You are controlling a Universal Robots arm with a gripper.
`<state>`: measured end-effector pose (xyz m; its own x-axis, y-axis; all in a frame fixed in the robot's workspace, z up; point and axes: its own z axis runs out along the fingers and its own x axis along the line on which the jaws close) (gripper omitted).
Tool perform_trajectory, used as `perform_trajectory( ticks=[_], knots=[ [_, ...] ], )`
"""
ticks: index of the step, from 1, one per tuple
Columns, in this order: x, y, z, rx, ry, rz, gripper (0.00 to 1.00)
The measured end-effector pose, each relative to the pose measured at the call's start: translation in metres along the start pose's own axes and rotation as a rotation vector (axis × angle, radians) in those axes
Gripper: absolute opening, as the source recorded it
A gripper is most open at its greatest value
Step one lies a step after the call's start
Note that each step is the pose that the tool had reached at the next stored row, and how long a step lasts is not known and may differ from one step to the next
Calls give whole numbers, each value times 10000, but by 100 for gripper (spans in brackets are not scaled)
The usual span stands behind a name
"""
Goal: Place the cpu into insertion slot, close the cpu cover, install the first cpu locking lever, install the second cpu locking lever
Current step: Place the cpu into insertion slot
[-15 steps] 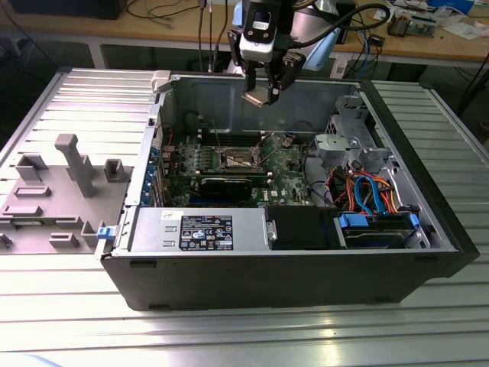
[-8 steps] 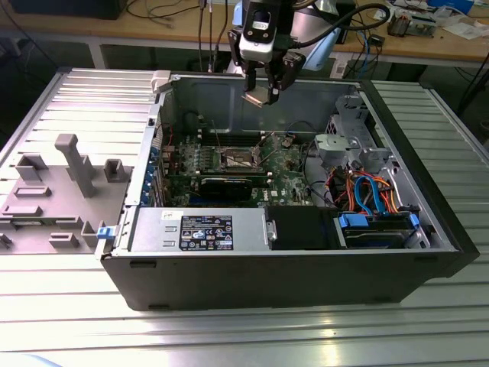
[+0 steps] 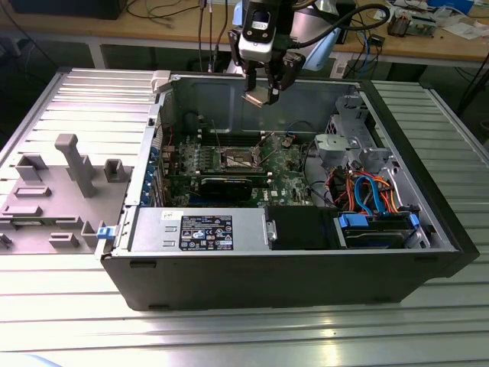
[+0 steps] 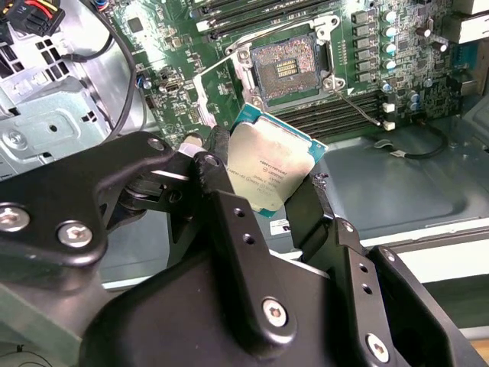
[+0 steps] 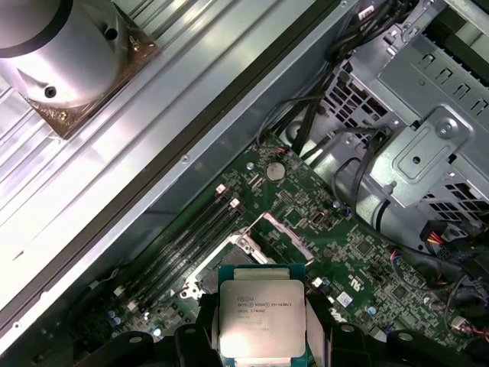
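Exterior view, hand (image 3: pixel 263 92): was seen over the open computer case (image 3: pixel 306 264), clamped on the cpu (image 3: pixel 258 98).
Exterior view, insertion slot (image 3: pixel 238 158): was noted on the green board (image 3: pixel 286 180), well apart from the held cpu.
Exterior view, desk (image 3: pixel 229 336): the case was carried on its ribbed metal top.
Second wrist view, cpu (image 4: pixel 267 164): was gripped at opposite edges by black fingers (image 4: pixel 216 153), tilted, metal top shown.
Second wrist view, insertion slot (image 4: pixel 288 69): its dark centre was exposed, apart from the cpu.
First wrist view, cpu (image 5: pixel 261 317): was held above the board, with the insertion slot (image 5: pixel 229 256) partly hidden behind it.
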<state>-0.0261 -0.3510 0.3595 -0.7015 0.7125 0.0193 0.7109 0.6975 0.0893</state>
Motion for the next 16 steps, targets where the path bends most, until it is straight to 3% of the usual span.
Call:
perform_trajectory(
  ticks=[16],
  knots=[
    [0,0,0,-8,-38,417,54]
  ],
)
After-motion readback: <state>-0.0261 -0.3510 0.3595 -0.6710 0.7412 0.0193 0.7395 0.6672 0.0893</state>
